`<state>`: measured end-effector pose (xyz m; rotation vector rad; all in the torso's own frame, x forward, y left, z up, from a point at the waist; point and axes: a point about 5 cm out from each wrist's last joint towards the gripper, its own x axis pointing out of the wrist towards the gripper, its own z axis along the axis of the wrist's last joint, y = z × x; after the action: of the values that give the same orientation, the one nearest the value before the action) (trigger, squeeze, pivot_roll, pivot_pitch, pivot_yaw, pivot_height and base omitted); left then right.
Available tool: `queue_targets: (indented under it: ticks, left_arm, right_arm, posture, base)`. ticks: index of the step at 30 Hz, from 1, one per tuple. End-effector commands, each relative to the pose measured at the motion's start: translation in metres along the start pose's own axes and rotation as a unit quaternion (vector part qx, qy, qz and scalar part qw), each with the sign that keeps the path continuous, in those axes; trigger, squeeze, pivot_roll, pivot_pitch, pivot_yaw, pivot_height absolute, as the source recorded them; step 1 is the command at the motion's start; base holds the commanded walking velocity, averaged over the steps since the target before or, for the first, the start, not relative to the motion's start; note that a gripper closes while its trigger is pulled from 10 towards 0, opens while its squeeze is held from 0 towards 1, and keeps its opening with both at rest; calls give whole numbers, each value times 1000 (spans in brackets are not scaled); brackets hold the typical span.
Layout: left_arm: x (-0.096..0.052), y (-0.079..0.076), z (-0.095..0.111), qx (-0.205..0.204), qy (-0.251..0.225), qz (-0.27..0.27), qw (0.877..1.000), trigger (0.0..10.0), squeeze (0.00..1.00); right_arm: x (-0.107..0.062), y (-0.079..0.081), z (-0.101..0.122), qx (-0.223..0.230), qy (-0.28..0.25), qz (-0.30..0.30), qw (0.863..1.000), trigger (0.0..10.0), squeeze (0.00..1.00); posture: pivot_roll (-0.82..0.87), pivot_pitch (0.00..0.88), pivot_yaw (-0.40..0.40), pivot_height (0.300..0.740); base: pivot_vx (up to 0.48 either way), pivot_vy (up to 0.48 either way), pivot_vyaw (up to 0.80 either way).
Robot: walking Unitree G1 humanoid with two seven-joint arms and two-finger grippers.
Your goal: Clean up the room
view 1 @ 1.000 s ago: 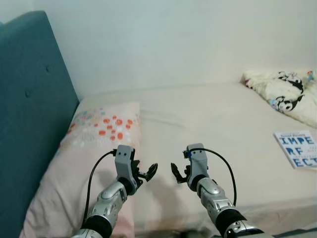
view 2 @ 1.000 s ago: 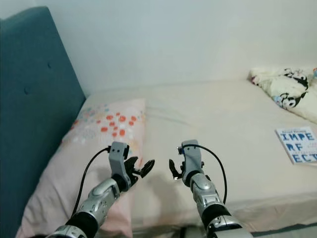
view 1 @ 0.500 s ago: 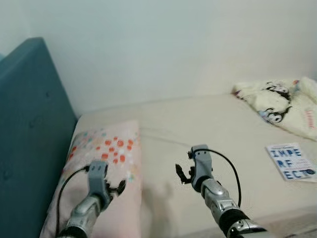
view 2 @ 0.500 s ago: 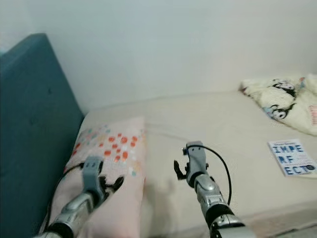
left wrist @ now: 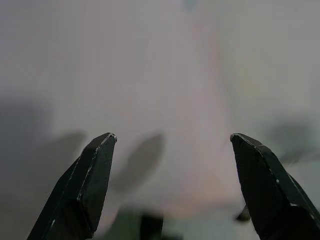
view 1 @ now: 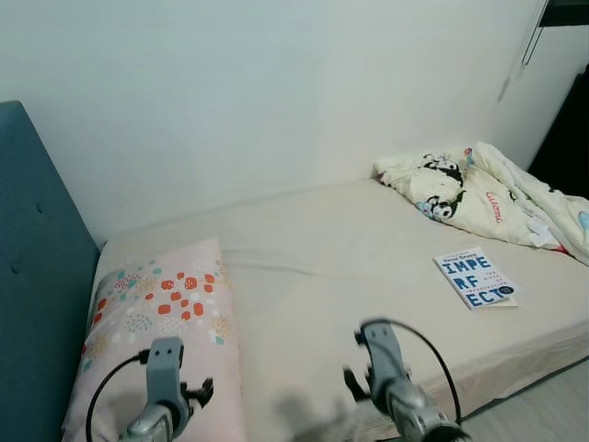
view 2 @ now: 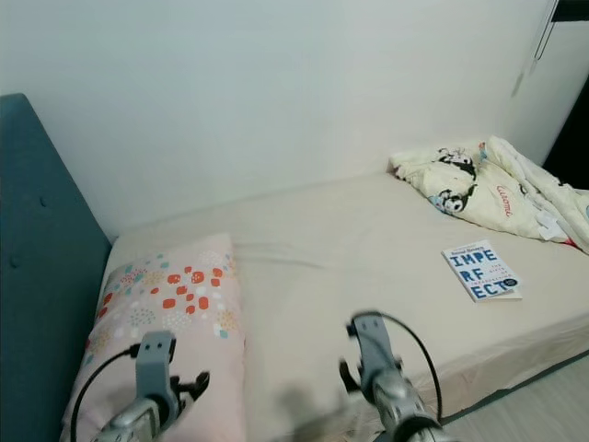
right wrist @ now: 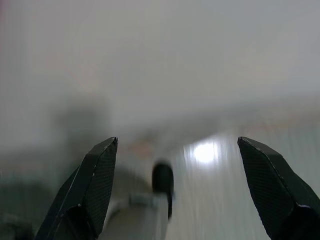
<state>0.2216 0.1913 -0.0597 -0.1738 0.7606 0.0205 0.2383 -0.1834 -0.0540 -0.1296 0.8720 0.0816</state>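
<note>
The wide bed with its cream fitted sheet (view 1: 350,249) took up most of the scene, a teal padded headboard (view 1: 37,276) at the robot's left. Compared with a moment earlier the camera had lifted and swung right, so more of the far end of the bed and a strip of pale floor (view 1: 552,405) had come into sight, and both arms had dropped low in the head views. I judge the robot was turning from the pillow end to hunt for clutter.

The crumpled cream blanket with black-and-white cartoon figures (view 1: 479,189) lay heaped at the far right against the wall, probably the biggest job left. The long pink pillow with orange and teal dots (view 1: 161,322) sat flat beside the headboard. A thin white book with large blue lettering (view 1: 474,278) lay on the sheet near the bed's front edge, well apart from both arms (likely the easiest pick).

The left gripper (left wrist: 170,145) hung over the pillow, fingers apart and empty. The right gripper (right wrist: 175,147) hovered low at the mattress edge, fingers also spread, holding nothing.

Nothing stood between the arms and the book.
</note>
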Motion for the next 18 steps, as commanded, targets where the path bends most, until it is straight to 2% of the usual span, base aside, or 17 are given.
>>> queue_targets:
  ticks: [1,3,4,6,9,10,14,18]
  left_arm:
    - [-2,4,-11,1,28,14,1000,10000,0]
    - [-6,6,-24,-1,54,25,998,10000,0]
    - [-6,6,-24,-1,54,25,998,10000,0]
    - [-10,9,-37,4,75,26,997,10000,0]
    - [-12,10,-40,9,81,26,996,10000,0]
    - [-16,11,-51,33,99,15,994,10000,0]
    - [-20,10,-61,55,117,6,992,10000,0]
    - [-22,10,-65,56,124,8,991,10000,0]
  right_arm:
    - [0,0,-4,9,10,-6,1000,10000,0]
    - [-3,-3,-21,3,36,-17,999,10000,0]
    - [-3,-3,-21,3,36,-17,999,10000,0]
    - [-6,-4,-35,-5,55,-19,998,10000,0]
    - [-6,-4,-38,-9,60,-18,998,10000,0]
    - [-7,-4,-42,-14,63,-18,998,10000,0]
    - [-8,-4,-45,-23,68,-18,997,10000,0]
    - [-9,-2,-48,-33,74,-17,997,10000,0]
  posture:
    - [-33,0,-30,740]
    - [-36,0,-23,740]
    - [-36,0,-23,740]
    - [-34,0,-17,740]
    - [-35,0,-15,740]
    - [-34,0,-5,740]
    - [-32,0,-4,740]
    - [-29,0,-3,740]
  base:
    - [0,-480,0]
    - [0,-480,0]
    - [0,-480,0]
    - [0,-480,0]
    - [0,-480,0]
    - [0,-480,0]
    - [0,-480,0]
    - [0,-480,0]
